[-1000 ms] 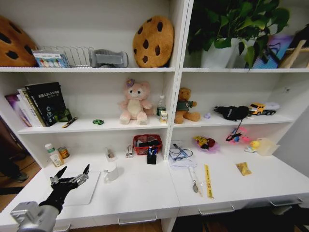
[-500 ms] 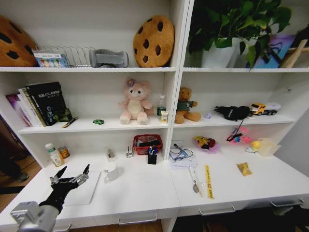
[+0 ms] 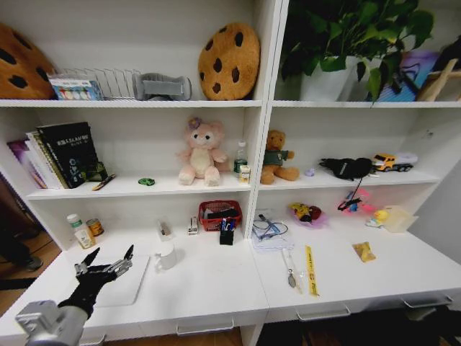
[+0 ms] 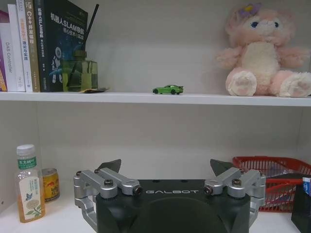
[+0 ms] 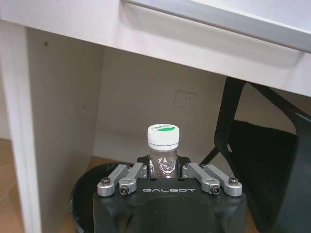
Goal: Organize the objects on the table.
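My left gripper (image 3: pixel 105 265) hangs open over the near left of the table (image 3: pixel 216 285), well above a slim silver laptop (image 3: pixel 128 288) that lies shut and flat. In the left wrist view the gripper (image 4: pixel 166 167) stands open with nothing between its fingers. Past it, a tiny green toy car (image 4: pixel 168 90) sits on the shelf board; the head view shows the car (image 3: pixel 146 182) left of the pink bear. Pens stand in a black cup (image 3: pixel 226 234) in front of the red basket. Below the desk, my right gripper (image 5: pixel 163 167) is shut on a clear bottle (image 5: pixel 163 145) with a white cap.
A pink plush bear (image 3: pixel 200 153) and books (image 3: pixel 65 153) sit on the middle shelf. A red mesh basket (image 3: pixel 220 214), a white cup (image 3: pixel 166 256), a small bottle (image 3: pixel 79 231) and a can (image 3: pixel 94 227) stand at the desk's back. A yellow ruler (image 3: pixel 310 270) lies on the right half.
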### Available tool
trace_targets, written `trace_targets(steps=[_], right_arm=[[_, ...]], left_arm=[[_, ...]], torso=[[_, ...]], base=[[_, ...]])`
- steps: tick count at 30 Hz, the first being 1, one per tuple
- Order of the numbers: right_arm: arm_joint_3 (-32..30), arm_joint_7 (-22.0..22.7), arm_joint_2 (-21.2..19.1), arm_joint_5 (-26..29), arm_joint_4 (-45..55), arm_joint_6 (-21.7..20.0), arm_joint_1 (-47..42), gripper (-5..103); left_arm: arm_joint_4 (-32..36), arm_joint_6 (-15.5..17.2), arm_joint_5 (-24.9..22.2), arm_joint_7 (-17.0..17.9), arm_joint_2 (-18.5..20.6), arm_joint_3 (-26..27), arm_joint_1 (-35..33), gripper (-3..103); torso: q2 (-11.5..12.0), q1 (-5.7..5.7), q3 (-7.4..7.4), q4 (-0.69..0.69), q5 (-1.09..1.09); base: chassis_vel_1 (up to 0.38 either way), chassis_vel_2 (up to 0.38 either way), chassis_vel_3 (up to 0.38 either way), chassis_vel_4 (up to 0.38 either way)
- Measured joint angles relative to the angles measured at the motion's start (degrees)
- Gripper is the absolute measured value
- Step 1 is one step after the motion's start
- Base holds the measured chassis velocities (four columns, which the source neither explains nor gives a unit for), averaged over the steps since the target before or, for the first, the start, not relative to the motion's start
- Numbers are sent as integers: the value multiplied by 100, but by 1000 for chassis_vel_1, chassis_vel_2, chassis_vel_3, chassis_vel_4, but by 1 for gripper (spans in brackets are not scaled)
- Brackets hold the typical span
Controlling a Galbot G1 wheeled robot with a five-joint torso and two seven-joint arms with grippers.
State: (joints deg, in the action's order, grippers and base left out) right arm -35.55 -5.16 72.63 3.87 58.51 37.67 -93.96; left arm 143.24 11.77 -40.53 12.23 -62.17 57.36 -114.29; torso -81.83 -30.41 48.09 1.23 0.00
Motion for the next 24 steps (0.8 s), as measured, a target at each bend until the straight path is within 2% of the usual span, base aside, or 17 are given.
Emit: trace_targets(steps=[10, 15, 18, 20, 24], right_arm=[[116, -161, 109, -207, -870, 115, 822, 26], [218, -294, 182, -585, -1733, 378, 1532, 26], [242, -304, 190, -639, -1869, 422, 1647, 26], [307, -346, 215, -760, -2223, 475, 1940, 26], [346, -365, 266, -952, -2758, 613, 2394, 26]], left_arm=[[0, 0, 0, 0, 0, 0, 0, 100], [0, 0, 0, 0, 0, 0, 0, 100], [0, 0, 0, 0, 0, 0, 0, 100], [0, 0, 0, 1, 0, 0, 0, 100], [0, 0, 0, 1, 0, 0, 0, 100]], torso=[[309, 145, -166, 2, 1], [548, 254, -295, 2, 0], [581, 270, -313, 1, 0], [700, 325, -377, 2, -1], [796, 369, -429, 0, 0]], base=[[0, 0, 0, 0], [0, 0, 0, 0], [0, 0, 0, 0], [0, 0, 0, 0], [0, 0, 0, 0]])
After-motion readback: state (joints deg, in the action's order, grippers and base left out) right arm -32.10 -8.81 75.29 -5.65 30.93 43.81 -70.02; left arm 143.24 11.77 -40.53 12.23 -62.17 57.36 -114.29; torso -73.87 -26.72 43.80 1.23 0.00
